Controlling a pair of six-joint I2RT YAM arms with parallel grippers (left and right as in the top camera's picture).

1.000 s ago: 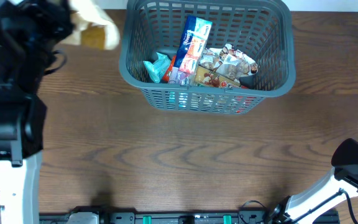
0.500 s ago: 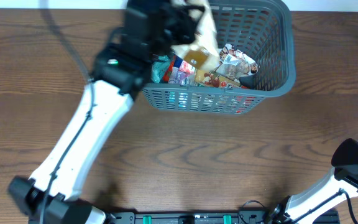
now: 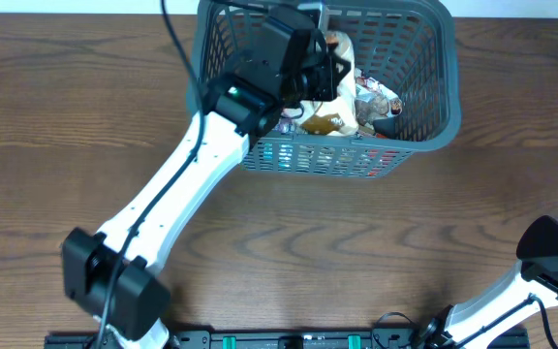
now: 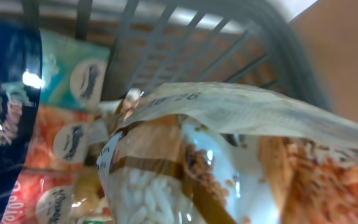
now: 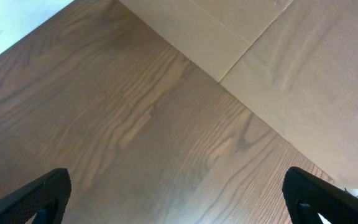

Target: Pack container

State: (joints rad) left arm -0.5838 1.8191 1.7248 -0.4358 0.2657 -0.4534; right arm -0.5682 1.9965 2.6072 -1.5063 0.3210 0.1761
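Observation:
The container, a dark grey-blue lattice basket (image 3: 432,133), stands at the table's far middle; its slotted wall shows in the left wrist view (image 4: 185,56). My left gripper (image 3: 324,68) reaches over the basket's middle, shut on a cream and brown snack packet (image 3: 333,114) that hangs down into the basket. That packet (image 4: 185,168) covers the lower right of the left wrist view and hides the fingers. Other packets lie inside: a white one with brown pieces (image 3: 376,97), a blue and red one (image 4: 5,124) and a teal one (image 4: 73,74). My right gripper (image 5: 179,202) is open and empty above bare table.
The right arm (image 3: 550,254) rests at the table's near right corner. The right wrist view shows brown wood table (image 5: 135,124) and a beige board (image 5: 303,74) beyond its edge. A black rail (image 3: 289,339) runs along the near edge.
My left arm has swung from the far left to over the basket, carrying the cream packet, which now hangs lower among the other packets. The right arm has not moved.

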